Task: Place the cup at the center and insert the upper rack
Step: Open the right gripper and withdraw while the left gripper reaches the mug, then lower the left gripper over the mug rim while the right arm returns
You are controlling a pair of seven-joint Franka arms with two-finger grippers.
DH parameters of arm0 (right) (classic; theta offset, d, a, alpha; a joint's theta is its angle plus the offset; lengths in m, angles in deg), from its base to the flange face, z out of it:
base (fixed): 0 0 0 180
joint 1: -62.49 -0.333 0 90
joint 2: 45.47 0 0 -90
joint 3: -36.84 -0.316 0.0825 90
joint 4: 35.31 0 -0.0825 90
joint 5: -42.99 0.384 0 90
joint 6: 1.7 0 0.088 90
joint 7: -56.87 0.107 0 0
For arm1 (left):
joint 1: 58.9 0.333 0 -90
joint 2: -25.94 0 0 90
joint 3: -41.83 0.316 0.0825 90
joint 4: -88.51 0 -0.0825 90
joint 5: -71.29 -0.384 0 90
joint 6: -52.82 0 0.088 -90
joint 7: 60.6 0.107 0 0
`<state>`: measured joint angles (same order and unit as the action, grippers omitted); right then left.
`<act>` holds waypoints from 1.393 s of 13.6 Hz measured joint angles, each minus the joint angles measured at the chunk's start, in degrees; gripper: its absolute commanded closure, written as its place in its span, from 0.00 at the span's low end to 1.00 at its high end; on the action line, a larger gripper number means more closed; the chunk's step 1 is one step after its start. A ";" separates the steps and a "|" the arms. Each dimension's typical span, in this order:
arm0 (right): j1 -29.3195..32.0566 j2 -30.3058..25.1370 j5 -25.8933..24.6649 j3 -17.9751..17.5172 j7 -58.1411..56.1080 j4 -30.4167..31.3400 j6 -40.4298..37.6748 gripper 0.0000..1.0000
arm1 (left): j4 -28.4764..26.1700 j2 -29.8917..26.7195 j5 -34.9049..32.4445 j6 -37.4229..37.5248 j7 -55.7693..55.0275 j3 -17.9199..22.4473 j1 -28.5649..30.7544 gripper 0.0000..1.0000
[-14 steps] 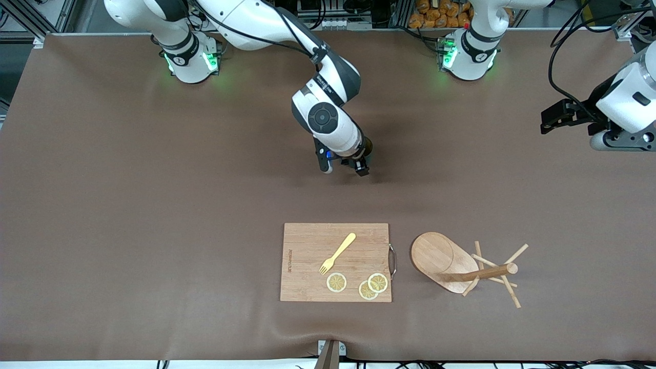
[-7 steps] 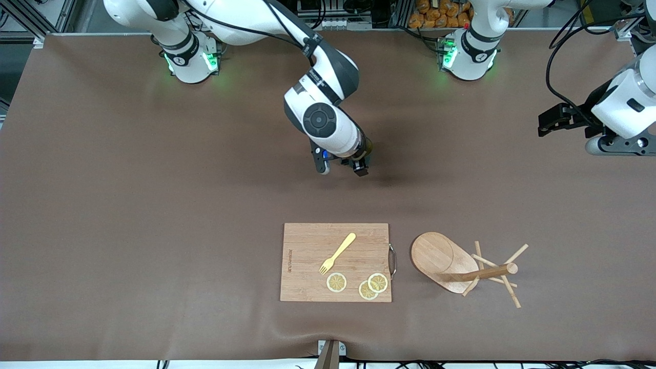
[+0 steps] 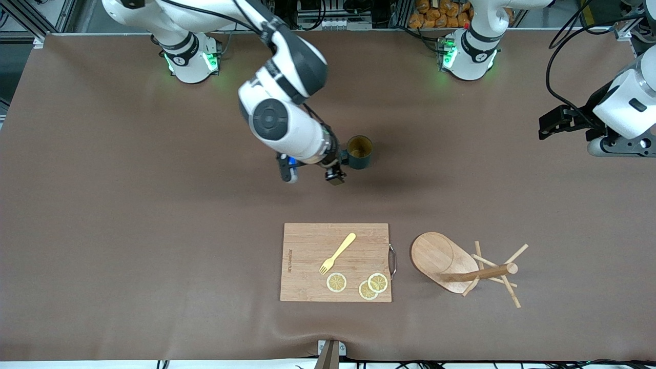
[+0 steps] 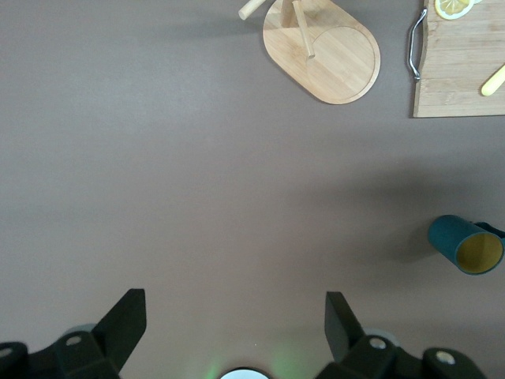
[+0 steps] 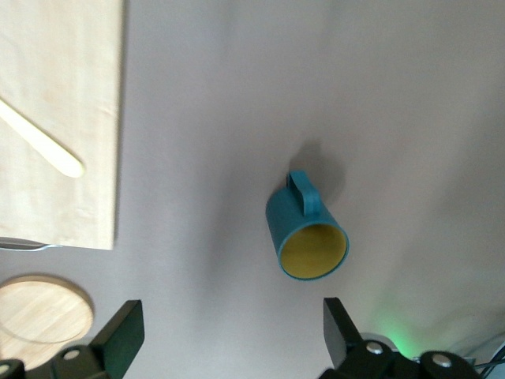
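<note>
Cup [image 3: 360,152] stands upright on the brown counter [image 3: 128,205], near its middle, free of any grip; the right tool [image 3: 312,174] hangs just beside it, fingers [image 5: 118,332] spread wide and empty. Nearer the front camera, the upper rack [image 3: 456,266] lies tipped on its side, pegs splayed, beside a wooden cutting board [image 3: 307,246] carrying a yellow fork [image 3: 337,253] and three lemon slices [image 3: 336,282]. The left tool [image 3: 556,120] waits open over the counter's edge at the left arm's end.

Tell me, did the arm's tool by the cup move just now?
Yes. The right tool slid off the cup toward the right arm's end of the table, while the cutting board stayed put.
</note>
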<state>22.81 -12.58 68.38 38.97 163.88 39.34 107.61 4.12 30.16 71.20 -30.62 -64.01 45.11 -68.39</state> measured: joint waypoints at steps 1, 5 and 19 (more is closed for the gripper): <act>1.80 -1.08 -0.09 0.07 -2.79 -0.01 -1.87 0.00 | 0.05 0.00 0.00 -0.02 0.00 -0.05 -0.06 0.00; 10.12 -4.72 -0.18 0.21 -14.75 -0.05 -8.44 0.00 | 0.23 0.00 0.00 -0.75 -0.08 -0.23 -0.38 0.00; 30.68 -10.61 -13.79 0.29 -66.40 -0.07 -25.92 0.00 | -0.04 12.40 0.27 -18.45 -37.14 -7.04 -25.96 0.00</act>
<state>53.49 -23.19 54.59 39.26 97.48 39.28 81.70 4.08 42.55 71.47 -49.07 -101.15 38.07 -94.35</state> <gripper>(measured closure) 0.000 0.000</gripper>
